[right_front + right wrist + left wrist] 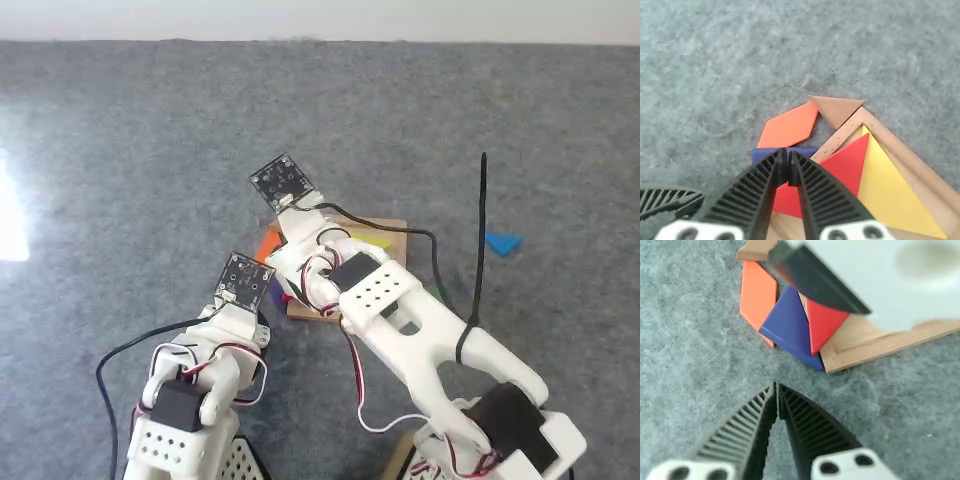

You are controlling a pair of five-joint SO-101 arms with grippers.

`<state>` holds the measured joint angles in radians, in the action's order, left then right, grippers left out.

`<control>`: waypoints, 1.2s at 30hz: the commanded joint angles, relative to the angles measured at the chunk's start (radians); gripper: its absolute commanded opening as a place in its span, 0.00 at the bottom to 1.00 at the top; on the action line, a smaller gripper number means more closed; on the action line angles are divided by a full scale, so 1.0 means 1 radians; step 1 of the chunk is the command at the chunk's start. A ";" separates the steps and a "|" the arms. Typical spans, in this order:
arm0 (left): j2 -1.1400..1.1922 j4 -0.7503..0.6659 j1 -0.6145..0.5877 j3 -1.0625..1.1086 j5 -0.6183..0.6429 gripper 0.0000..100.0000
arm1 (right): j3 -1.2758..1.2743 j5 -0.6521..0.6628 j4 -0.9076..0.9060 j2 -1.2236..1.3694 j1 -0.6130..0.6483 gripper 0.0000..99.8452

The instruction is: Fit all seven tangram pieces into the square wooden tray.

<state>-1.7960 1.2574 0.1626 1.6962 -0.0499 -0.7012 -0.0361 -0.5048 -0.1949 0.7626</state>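
High view, right arm hiding tray, light-blue triangle apart.

surface: mottled grey felt cover spread over the table | beyond far edge of felt cover: plain pale strip, wall or board, cannot tell which | at left edge of felt cover: bright white glare patch | elsewhere on felt cover: soft, even light

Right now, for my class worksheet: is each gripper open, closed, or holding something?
Left gripper: closed, holding nothing.
Right gripper: closed, holding nothing, tips at the dark blue flat tangram piece.
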 commanded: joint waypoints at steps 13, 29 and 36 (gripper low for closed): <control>-0.020 0.003 -0.005 -0.013 -0.005 0.02 | 0.046 -0.072 0.162 0.183 0.030 0.01; -0.020 0.003 -0.005 -0.013 -0.005 0.02 | 0.040 0.025 0.035 0.217 0.027 0.01; -0.020 0.003 -0.005 -0.013 -0.005 0.02 | 0.043 0.046 0.008 0.216 0.033 0.01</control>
<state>-1.7960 1.2574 0.1626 1.6962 -0.0499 -0.6981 -0.0238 -0.4710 0.0338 0.7871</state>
